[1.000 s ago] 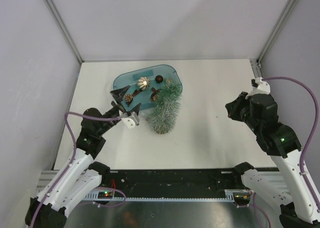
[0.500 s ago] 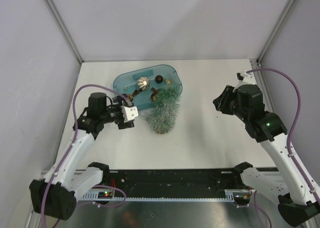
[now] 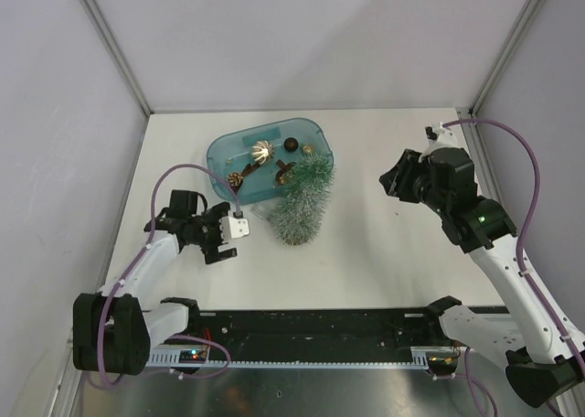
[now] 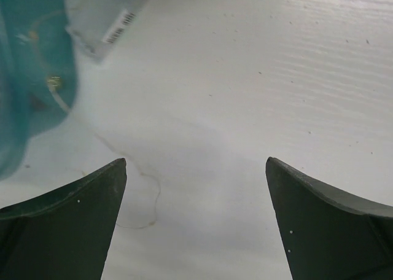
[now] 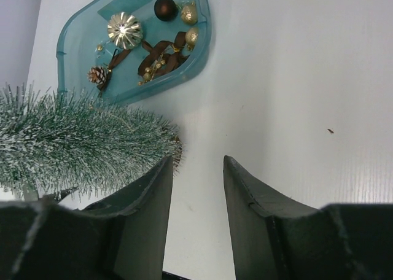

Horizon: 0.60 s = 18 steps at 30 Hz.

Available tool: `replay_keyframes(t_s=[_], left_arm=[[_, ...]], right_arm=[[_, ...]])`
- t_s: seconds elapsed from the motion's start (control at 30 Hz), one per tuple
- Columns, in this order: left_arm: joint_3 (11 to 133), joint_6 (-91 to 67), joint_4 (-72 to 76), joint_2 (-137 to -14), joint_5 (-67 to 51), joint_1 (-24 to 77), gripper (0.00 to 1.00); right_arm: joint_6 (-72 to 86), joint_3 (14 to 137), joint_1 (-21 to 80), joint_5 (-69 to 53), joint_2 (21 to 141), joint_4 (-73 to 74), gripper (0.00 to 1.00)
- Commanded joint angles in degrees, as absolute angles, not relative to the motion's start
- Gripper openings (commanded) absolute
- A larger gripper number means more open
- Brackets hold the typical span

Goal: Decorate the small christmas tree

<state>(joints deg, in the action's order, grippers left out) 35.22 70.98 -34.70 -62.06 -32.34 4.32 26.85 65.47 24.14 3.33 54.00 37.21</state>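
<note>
Seen from above, the left gripper (image 3: pixel 218 237) is held at 8 o'clock from the blue tub (image 3: pixel 219 152), jaws wide apart and empty. Only in its wrist view is the bare table (image 4: pixel 245 77) seen between the fingers. The small christmas tree (image 3: pixel 300 202) stands upright at the tub's 5 o'clock, its base on the table. White frost on its green needles is shown best in the right wrist view. The right gripper (image 3: pixel 391 181) is held at 3 o'clock, jaws a little apart, empty.
</note>
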Motion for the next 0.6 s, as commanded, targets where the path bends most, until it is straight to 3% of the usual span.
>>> replay_keyframes(t_s=[0.0,0.23,0.57], left_arm=[[34.4,74.8,-34.8,-65.2,-32.7,3.7,0.99],[33.9,72.2,-23.8,-67.0,-32.4,3.3,0.91],[31.3,70.5,-17.7,-67.4,-30.4,2.4,0.63]], right_arm=[[26.2,65.9,23.8,2.1,53.8,33.9,0.43],[26.1,65.8,23.7,1.5,53.5,33.7,0.41],[25.8,65.8,23.8,0.7,53.5,33.5,0.38]])
